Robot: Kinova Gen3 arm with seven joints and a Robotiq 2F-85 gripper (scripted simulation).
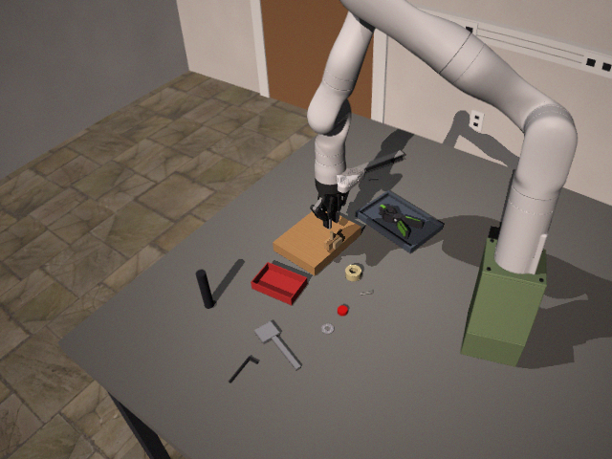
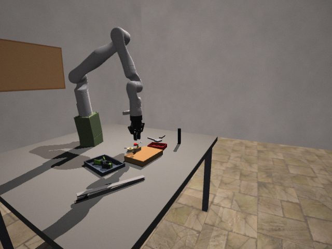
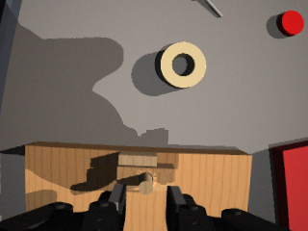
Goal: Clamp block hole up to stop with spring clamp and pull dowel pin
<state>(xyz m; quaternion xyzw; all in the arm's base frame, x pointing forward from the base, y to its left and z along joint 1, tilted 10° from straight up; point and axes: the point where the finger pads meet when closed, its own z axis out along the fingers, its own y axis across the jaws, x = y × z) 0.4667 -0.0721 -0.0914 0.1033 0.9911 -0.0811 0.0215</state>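
My gripper (image 1: 330, 225) (image 2: 137, 139) (image 3: 145, 200) is partly open above the bench board (image 1: 296, 240) (image 2: 147, 154) (image 3: 217, 178), its fingers apart with nothing held between them. The dowel pin (image 3: 145, 186) stands upright from the small wooden block (image 3: 166, 174), below and between the fingertips in the wrist view. The pale bench stop (image 3: 138, 159) is beside the block, near the board's edge. Whether anything loose sits between block and stop cannot be told. The black and green spring clamp (image 1: 392, 214) (image 2: 106, 163) lies in the dark tray (image 1: 411, 247) (image 2: 102, 174), away from the block.
A red tray (image 1: 279, 284) (image 2: 157, 145) is beside the board. A tape roll (image 1: 353, 271) (image 3: 166, 64), a red disc (image 1: 342, 310) (image 3: 292, 23) and a grey ring (image 1: 327, 328) lie nearby. A black cylinder (image 1: 205, 289) (image 2: 179, 136) stands upright. A mallet (image 1: 268, 332) and hex key (image 1: 241, 367) lie farther off.
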